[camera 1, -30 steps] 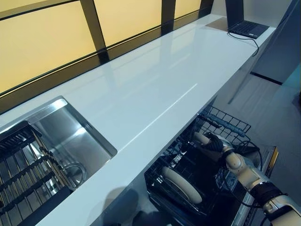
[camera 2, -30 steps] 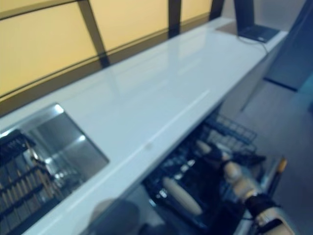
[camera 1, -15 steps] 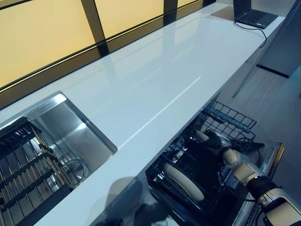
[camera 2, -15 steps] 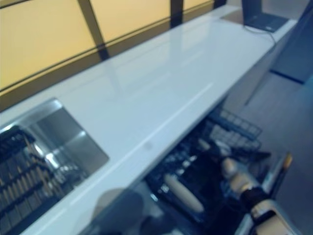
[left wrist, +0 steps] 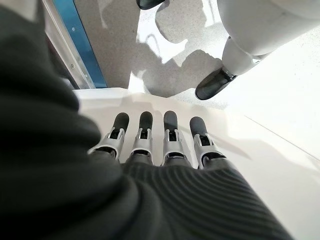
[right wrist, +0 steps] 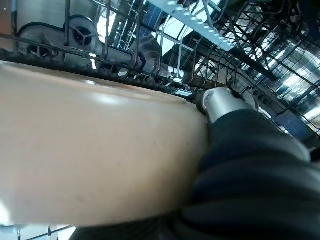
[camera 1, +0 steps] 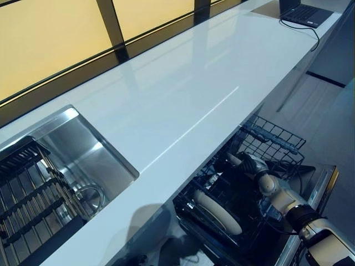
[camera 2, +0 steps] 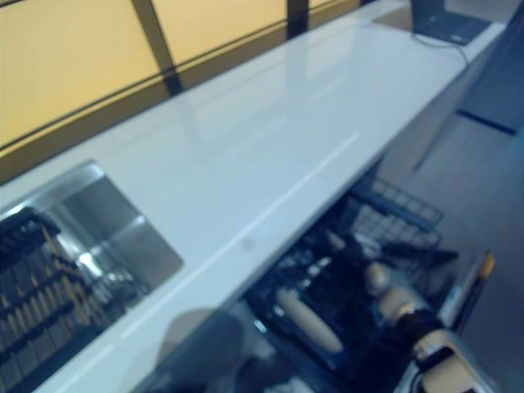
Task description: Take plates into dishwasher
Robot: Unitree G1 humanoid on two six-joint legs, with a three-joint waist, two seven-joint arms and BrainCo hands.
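The right hand (camera 1: pixel 248 164) reaches into the dishwasher rack (camera 1: pixel 272 144) below the counter (camera 1: pixel 183 94), holding a cream plate (right wrist: pixel 90 155) against its palm. The thumb (right wrist: pixel 222 102) presses the rim; whether the other fingers curl behind cannot be told. A second plate (camera 1: pixel 217 213) stands upright in the rack nearer the robot. The left hand (left wrist: pixel 160 145) hangs idle, fingers straight and side by side. Judged stiff, glazed, slippery and breakable; best held at the rim.
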